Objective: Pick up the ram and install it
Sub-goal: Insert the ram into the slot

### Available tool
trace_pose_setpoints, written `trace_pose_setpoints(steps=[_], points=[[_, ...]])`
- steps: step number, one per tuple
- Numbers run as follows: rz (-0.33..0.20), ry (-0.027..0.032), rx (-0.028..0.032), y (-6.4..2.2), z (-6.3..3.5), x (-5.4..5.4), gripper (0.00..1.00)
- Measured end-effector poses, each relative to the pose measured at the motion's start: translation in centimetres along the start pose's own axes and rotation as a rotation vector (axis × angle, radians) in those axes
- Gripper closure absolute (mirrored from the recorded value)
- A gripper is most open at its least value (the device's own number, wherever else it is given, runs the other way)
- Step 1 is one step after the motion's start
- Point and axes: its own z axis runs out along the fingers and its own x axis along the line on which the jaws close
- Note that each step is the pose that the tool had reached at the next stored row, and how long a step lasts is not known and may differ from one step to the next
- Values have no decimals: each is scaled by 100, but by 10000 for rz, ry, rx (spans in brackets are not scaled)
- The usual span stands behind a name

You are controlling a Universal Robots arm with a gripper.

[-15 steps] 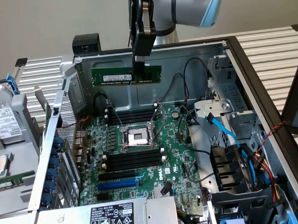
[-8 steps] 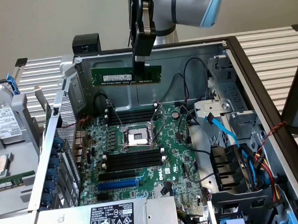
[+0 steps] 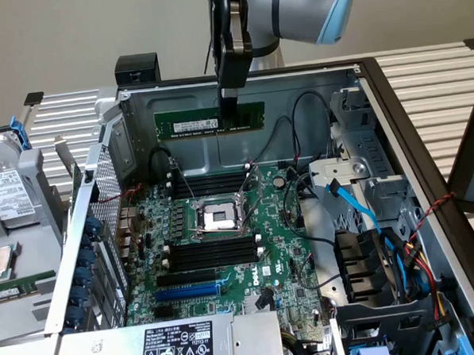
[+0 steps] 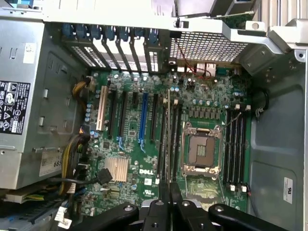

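A beige wall and a white slatted desk [image 3: 431,80] lie behind an open computer case [image 3: 185,97]. In the upper middle of the exterior view, the end effector [image 3: 229,108] is clamped on the top edge of the ram [image 3: 186,123], held level in the air above the motherboard [image 3: 235,293]; its white label is too small to read. The board bears a white "DELL" logo [image 4: 146,171] near the blue slot [image 4: 142,120].
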Motion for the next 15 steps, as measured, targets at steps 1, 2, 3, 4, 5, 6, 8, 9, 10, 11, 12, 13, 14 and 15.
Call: trace_pose_setpoints(steps=[1,2,3,4,5,6,8,9,10,11,12,13,14,15], points=[[8,3,31,13,11,-4,88],[16,2,49,27,24,-9,88],[25,4,64,42,39,-14,88],[33,5,81,56,53,-19,88],[42,4,99,69,67,-24,88],[55,3,116,80,79,-28,88],[86,1,158,102,106,-35,88],[111,1,180,109,117,-37,88],[141,-2,205,115,128,-38,88],[184,-4,229,117,138,-39,88],[244,-7,251,117,147,-39,88],[310,-13,269,117,158,-39,88],[391,-20,279,116,171,-40,88],[488,-27,280,115,187,-41,88]])
